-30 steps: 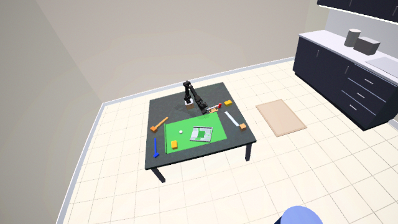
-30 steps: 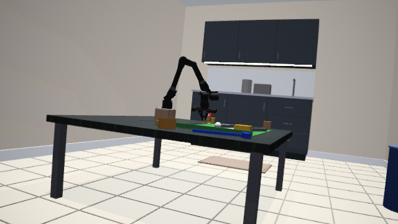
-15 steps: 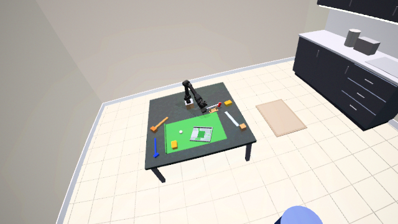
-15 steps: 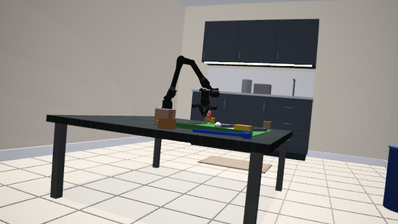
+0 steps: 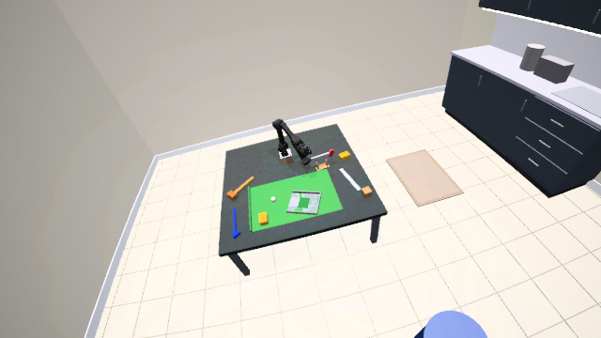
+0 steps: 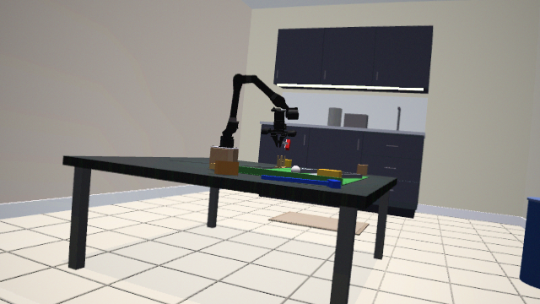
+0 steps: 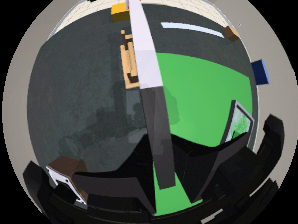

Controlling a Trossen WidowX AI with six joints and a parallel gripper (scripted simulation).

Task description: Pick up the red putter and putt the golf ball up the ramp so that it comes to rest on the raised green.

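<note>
The red putter [image 5: 331,153] [image 6: 288,144] [image 7: 146,50] has a red head, white shaft and dark grip. My gripper [image 5: 306,161] [image 6: 278,146] [image 7: 154,136] is shut on the dark grip and holds the putter in the air, above its tan stand [image 5: 322,166] [image 6: 281,162] [image 7: 131,65]. In the top view the shaft points right, head outward; the wrist view hides most of the head. The white golf ball [image 5: 273,199] [image 6: 295,169] rests on the green mat [image 5: 324,180] [image 7: 200,85]. The grey-edged ramp with the raised green [image 5: 303,203] stands on the mat, right of the ball in the top view.
A yellow block [image 5: 263,218] [image 6: 329,173] sits on the mat and another yellow block [image 5: 345,155] [image 7: 119,12] beyond the stand. An orange mallet [image 5: 243,186] and a blue putter [image 5: 235,222] [image 6: 299,181] lie left. A white strip [image 5: 349,179] and a brown block [image 5: 366,192] lie right.
</note>
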